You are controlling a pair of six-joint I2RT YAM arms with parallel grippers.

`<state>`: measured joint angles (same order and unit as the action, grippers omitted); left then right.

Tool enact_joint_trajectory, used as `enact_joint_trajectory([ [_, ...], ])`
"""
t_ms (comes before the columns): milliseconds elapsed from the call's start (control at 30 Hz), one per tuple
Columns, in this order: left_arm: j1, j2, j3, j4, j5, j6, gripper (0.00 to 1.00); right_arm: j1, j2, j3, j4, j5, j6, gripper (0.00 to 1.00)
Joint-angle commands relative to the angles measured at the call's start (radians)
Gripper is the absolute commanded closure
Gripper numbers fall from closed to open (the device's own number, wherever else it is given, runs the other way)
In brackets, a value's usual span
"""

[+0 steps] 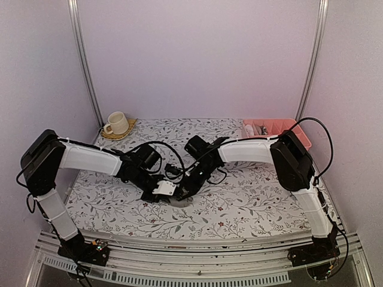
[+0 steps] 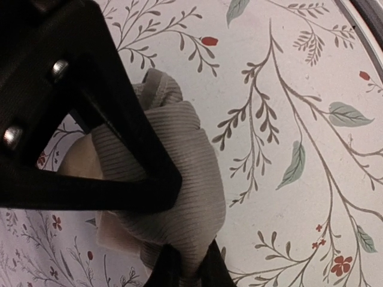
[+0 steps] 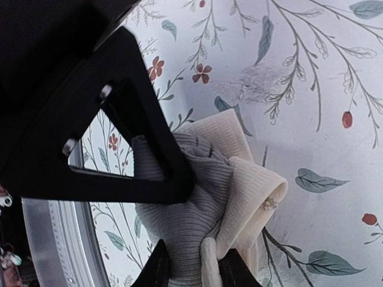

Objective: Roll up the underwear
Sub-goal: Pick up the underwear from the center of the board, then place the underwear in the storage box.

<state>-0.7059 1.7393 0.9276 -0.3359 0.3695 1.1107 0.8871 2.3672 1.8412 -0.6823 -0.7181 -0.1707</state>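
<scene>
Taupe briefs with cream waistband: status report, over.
Left end effector and right end effector both shut on taupe ribbed cloth briefs, bunched. Cream ceramic mug, pink plastic tray far back.

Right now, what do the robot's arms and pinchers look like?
The left arm and right arm have white shells with chunky black joints, and black cables looping off them. The left gripper and right gripper are black, with triangle-shaped frames and silver screws.

Taupe ribbed briefs (image 3: 197, 221), cream waistband (image 3: 251, 191), on a white tabletop (image 2: 287, 78) printed with grey-green sprigs and red flowers.
</scene>
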Motion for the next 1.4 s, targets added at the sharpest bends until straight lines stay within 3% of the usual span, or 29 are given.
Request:
enact_joint_trajectory([
  [0,0.010,0.054,-0.016,-0.058,-0.073,-0.029,1.00,0.017,0.032,0.010,-0.044,-0.017,-0.007,0.88],
  [100,0.018,0.047,-0.009,-0.051,-0.069,-0.049,0.75,0.014,0.013,-0.004,-0.043,0.008,-0.018,0.97],
  [267,0.056,-0.030,-0.007,-0.053,-0.001,-0.071,0.31,-0.011,-0.080,-0.081,0.023,0.028,0.002,0.98],
  [400,0.104,-0.162,-0.029,-0.013,0.036,-0.126,0.03,-0.045,-0.151,-0.145,0.070,0.067,0.025,0.98],
  [633,0.200,-0.369,-0.146,0.231,-0.022,-0.313,0.02,-0.148,-0.336,-0.278,0.197,0.276,0.110,0.98],
  [933,0.221,-0.363,-0.282,0.527,-0.205,-0.508,0.01,-0.333,-0.579,-0.398,0.356,0.709,0.243,0.98],
  [1367,0.228,-0.408,-0.378,0.717,-0.263,-0.550,0.02,-0.567,-0.590,-0.449,0.472,0.751,0.327,0.98],
])
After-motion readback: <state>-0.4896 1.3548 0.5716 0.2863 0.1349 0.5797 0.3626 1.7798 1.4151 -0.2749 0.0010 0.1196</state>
